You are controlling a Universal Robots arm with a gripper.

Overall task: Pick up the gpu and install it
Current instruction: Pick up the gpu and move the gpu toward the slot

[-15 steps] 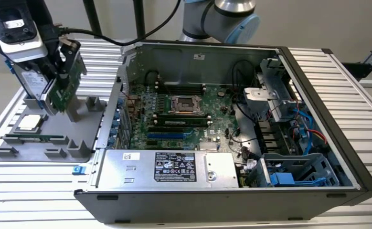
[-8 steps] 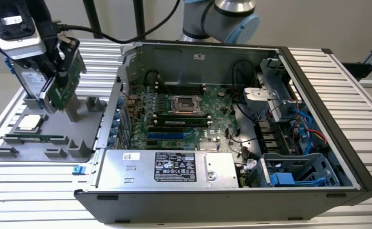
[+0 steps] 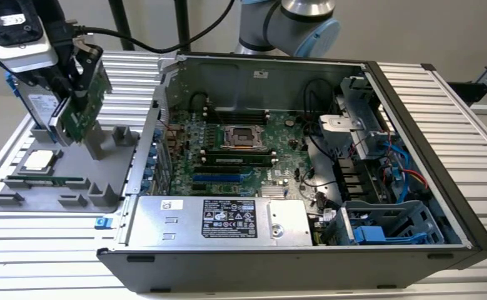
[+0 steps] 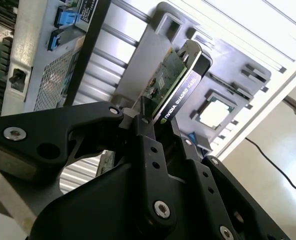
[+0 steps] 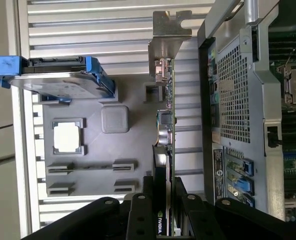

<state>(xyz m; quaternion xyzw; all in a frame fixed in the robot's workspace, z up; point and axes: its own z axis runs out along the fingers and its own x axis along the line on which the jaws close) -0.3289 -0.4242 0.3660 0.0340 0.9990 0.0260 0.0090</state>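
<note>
The gpu (image 3: 83, 107), a green board with a black cooler and a silver bracket, stands on edge over the grey parts tray (image 3: 26, 200) at the exterior view's left. My gripper (image 3: 60, 72) is shut on its upper edge. In the second wrist view the black fingers (image 4: 147, 145) clamp the gpu (image 4: 170, 80) by its cooler side. The first wrist view shows the gpu (image 5: 165, 115) edge-on, bracket farthest from the gripper (image 5: 163, 205). Its lower edge is close to the tray's holder posts; I cannot tell whether it touches them.
A silver hard drive in a blue frame (image 5: 58, 82) and a square processor chip (image 5: 67, 136) sit on the tray (image 5: 123, 145). To the exterior view's right lies the open computer case (image 3: 410, 150), with the motherboard (image 3: 235, 156), its blue slots and a power supply (image 3: 218, 219).
</note>
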